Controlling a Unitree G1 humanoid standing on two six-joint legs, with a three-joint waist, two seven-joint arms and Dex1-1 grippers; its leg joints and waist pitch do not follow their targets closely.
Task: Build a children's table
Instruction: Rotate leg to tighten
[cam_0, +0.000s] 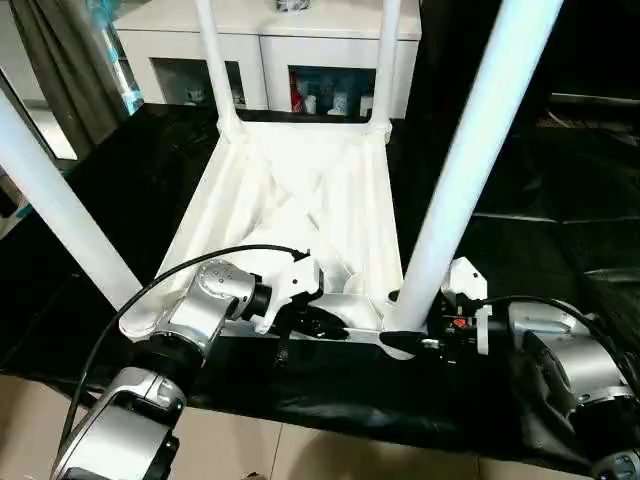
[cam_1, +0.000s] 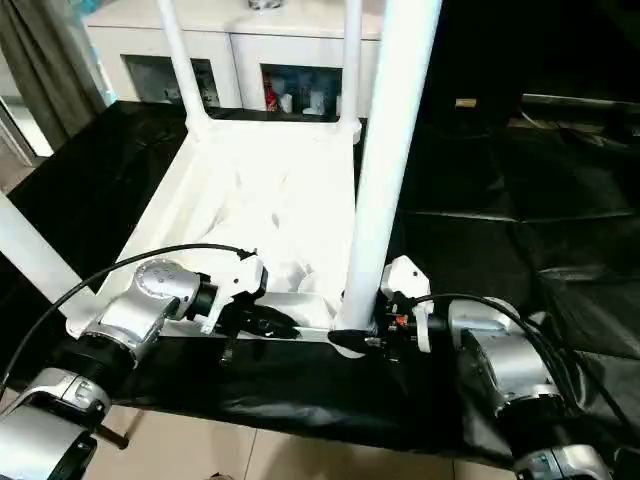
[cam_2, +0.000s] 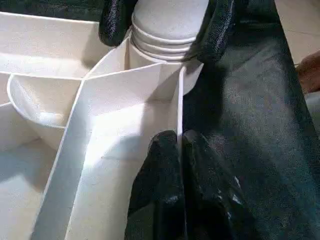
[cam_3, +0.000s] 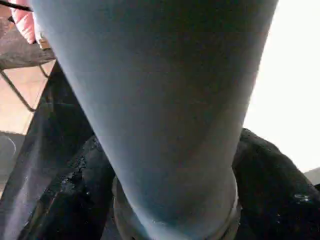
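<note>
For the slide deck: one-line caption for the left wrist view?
Left gripper pinching the upturned table top's edge wall while the right gripper's fingers flank the near leg in its corner socket.

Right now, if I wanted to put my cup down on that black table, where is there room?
The black sheet right of the upturned table top lies bare, as does the strip left of it. The near edge is crowded: the left gripper pinches the top's rim, and the right gripper clasps the near right leg at its socket.

No readable text, labels or numbers anywhere. Items behind the cabinet (cam_0: 330, 75) glass, upper centre of frame, are too small to read.
</note>
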